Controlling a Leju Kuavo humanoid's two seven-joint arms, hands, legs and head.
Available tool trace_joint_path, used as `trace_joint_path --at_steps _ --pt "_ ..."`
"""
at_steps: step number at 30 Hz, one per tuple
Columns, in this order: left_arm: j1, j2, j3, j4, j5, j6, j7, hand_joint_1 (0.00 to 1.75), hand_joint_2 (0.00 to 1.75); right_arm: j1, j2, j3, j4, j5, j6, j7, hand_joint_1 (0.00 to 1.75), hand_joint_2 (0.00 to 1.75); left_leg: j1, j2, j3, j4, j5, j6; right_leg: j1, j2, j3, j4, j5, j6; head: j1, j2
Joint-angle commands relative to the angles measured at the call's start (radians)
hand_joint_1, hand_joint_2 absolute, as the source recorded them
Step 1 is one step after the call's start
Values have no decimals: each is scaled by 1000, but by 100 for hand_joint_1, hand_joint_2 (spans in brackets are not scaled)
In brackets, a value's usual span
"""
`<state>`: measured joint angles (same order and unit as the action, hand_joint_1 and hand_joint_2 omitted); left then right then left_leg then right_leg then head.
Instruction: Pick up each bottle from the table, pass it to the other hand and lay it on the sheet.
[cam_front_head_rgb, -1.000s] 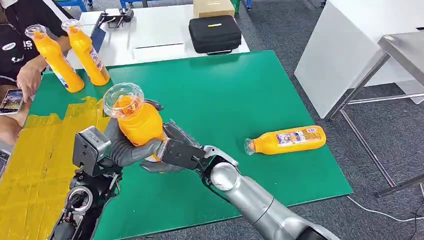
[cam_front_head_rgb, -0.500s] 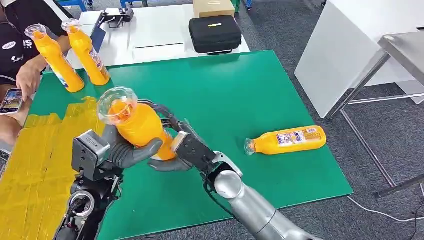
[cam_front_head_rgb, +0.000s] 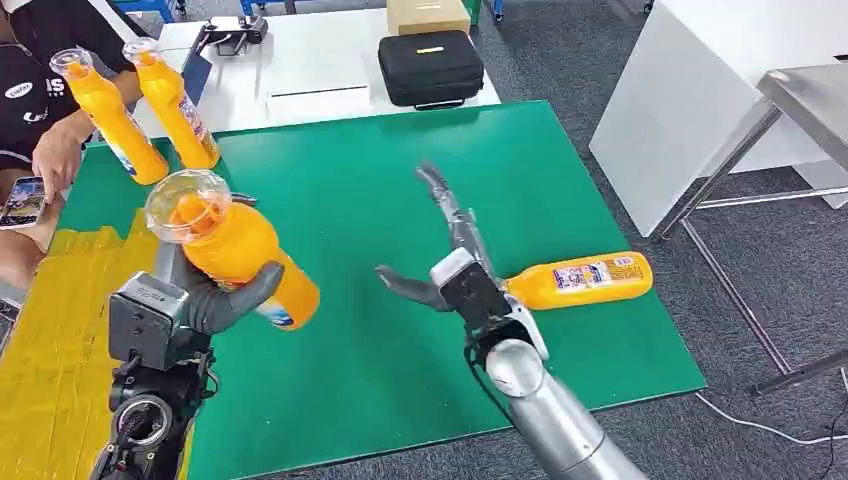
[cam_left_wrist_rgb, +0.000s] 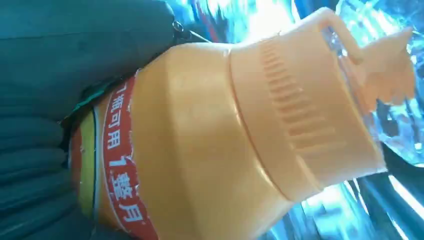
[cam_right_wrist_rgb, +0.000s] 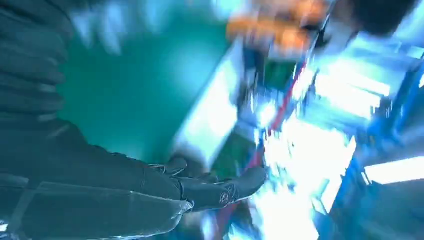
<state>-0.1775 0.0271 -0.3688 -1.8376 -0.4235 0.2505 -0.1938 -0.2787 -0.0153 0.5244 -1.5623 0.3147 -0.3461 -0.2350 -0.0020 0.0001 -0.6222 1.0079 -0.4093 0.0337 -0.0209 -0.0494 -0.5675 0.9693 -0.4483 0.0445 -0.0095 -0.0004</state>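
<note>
A robotics lab or test workshop. A green mat (cam_front_head_rgb: 400, 170) covers a work table, with a sheet of yellow tape strips (cam_front_head_rgb: 60, 300) at 9 o'clock. At 12 o'clock stands a white table (cam_front_head_rgb: 300, 75) carrying a black equipment case (cam_front_head_rgb: 430, 67) and a cardboard box (cam_front_head_rgb: 427, 15). Grey carpet tiles (cam_front_head_rgb: 570, 60) cover the floor; a white cable (cam_front_head_rgb: 760, 425) trails at 4 o'clock beside a metal-framed bench (cam_front_head_rgb: 790, 110). A person (cam_front_head_rgb: 30, 90) sits at 10 o'clock with a phone (cam_front_head_rgb: 22, 203).
</note>
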Motion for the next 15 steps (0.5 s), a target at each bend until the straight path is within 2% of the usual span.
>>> trace_joint_path --at_steps 1,3,5,6,7,9,12,15 --pt "79 100 204 65 -1017 156 202 175 175 159 -168 -177 -283 386 -88 51 0 175 0 -1 5 -2 -2 -2 0 2 6 -2 -2 -2 0 0" --pt "77 126 195 106 -1140 68 234 175 175 185 -196 -192 -308 444 -102 69 0 175 0 -1 6 -1 -2 -2 0 2 6 -2 -3 -2 0 0" --pt "25 253 69 191 -1147 -13 372 175 175 237 -233 -224 -344 508 -117 89 0 175 0 -3 5 -2 -1 -2 0 0 5 -2 -2 -2 0 0" --pt "10 275 45 216 -1147 -29 394 175 175 251 -239 -234 -351 523 -118 94 0 175 1 -2 5 -2 -2 -2 0 1 5 -2 -3 -3 0 0" --pt "-27 329 -21 269 -1147 -53 464 175 175 278 -250 -252 -369 548 -110 106 0 175 0 -5 5 -2 -1 -2 0 -2 5 -2 -3 -3 0 0" --pt "-41 346 -50 303 -1147 -47 498 175 175 294 -254 -262 -383 554 -103 109 0 175 1 -8 5 -2 -1 -3 1 -4 6 -2 -3 -3 0 0" --pt "-41 346 -50 303 -1147 -47 498 175 175 294 -254 -262 -383 554 -103 109 0 175 1 -2 5 -1 -2 -3 1 2 5 -2 -3 -3 0 0" --pt "-52 353 -56 353 -1147 -126 502 175 175 313 -255 -283 -393 604 -79 145 0 175 1 -1 5 -1 -2 -2 0 2 5 -2 -2 -2 0 0"
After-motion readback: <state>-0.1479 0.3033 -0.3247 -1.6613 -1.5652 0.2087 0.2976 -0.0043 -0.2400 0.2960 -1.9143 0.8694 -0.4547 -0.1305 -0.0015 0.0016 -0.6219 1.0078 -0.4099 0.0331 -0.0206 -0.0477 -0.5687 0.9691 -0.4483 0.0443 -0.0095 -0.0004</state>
